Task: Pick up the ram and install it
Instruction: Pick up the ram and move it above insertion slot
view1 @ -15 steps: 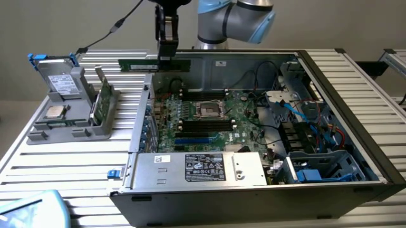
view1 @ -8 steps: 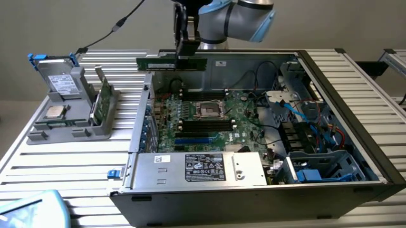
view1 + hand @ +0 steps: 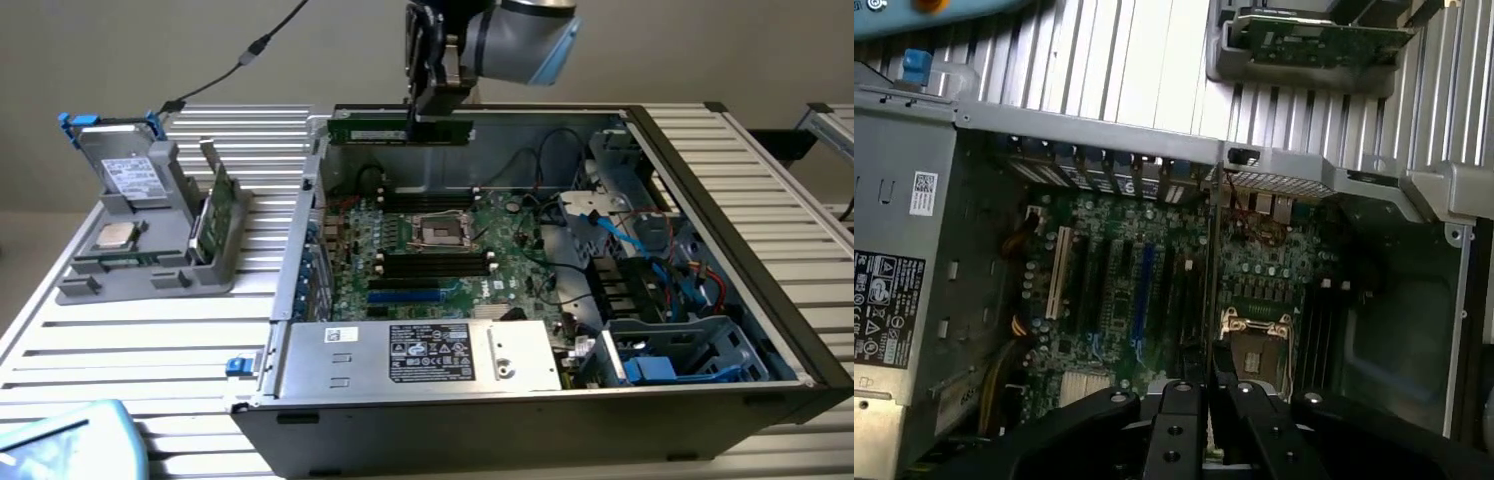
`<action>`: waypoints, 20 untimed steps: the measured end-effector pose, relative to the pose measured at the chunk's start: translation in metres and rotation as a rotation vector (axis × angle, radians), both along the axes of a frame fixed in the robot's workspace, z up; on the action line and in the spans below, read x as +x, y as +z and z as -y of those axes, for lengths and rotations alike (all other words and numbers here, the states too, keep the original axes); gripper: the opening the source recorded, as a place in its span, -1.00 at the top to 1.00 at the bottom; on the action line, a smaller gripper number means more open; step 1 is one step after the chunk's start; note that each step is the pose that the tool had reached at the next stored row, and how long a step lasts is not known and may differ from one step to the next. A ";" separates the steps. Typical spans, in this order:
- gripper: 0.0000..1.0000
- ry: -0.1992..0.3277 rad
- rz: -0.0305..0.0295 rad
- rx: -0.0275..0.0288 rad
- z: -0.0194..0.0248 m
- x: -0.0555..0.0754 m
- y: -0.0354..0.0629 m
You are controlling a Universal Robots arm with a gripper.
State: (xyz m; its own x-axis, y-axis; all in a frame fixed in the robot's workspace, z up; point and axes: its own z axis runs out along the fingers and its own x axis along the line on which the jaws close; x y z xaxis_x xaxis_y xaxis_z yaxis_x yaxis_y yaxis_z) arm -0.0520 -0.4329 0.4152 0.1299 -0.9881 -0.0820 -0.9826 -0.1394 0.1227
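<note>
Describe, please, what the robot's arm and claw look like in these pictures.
The arm ends in a rounded silver-grey joint with a pale blue cap. The claw is black, and its two flat, angular fingers are dotted with small round screw holes.

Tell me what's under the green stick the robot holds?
Under the ram, gripped by the hand, lies the computer case with its motherboard and processor socket. In the wrist view the hand hides the spot directly below.
</note>
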 end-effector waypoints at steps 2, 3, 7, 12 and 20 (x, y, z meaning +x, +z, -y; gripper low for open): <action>0.73 -0.002 0.0003 0.0065 -0.0001 0.004 0.0001; 0.73 -0.004 0.0004 0.0080 -0.0001 0.006 0.0000; 0.73 -0.022 0.0007 0.0098 0.0000 0.010 -0.0020; 0.73 -0.058 0.0009 0.0099 0.0000 0.015 -0.0079; 0.73 -0.107 0.0012 0.0096 -0.0003 0.025 -0.0193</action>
State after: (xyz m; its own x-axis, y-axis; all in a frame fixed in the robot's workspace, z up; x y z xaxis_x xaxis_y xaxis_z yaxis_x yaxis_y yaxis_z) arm -0.0270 -0.4326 0.3959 0.0237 -0.9955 -0.0915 -0.9921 -0.0347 0.1207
